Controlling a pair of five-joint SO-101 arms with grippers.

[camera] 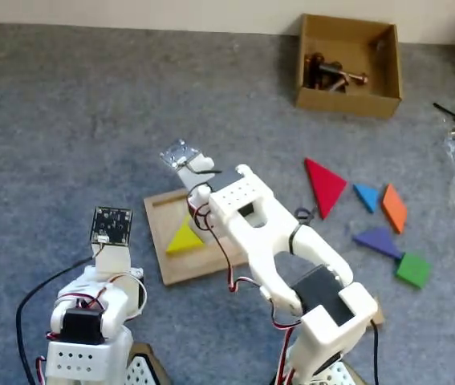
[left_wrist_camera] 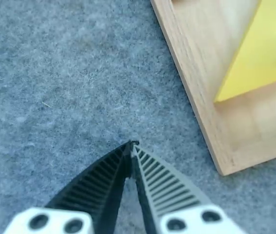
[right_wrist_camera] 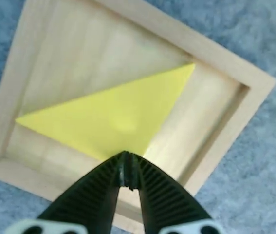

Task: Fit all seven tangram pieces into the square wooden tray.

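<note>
Closest in, at the left, the left arm [camera: 91,321] sits low over the grey carpet [camera: 67,120]. The left gripper [left_wrist_camera: 130,146] has its fingers pressed together at the tips with nothing between them. It points at bare carpet just outside the rim of the square wooden tray [camera: 155,237], apart from the wood.

Inside the tray lies the yellow triangle [right_wrist_camera: 113,117], flat on the floor, one long edge running across the recess.

Next over, the right arm [camera: 291,257] stretches across the tray's far right corner. The right gripper [right_wrist_camera: 126,170] is likewise closed and empty; its joined tips sit right over the triangle's nearest corner, though whether they touch it cannot be told.

Further right, well apart from the tray, loose pieces lie on the carpet: a red triangle [camera: 323,184], a small blue triangle [camera: 366,196], an orange parallelogram [camera: 394,208], a purple triangle [camera: 378,240] and a green square [camera: 412,269].

Beyond them stands a cardboard box [camera: 346,103].
</note>
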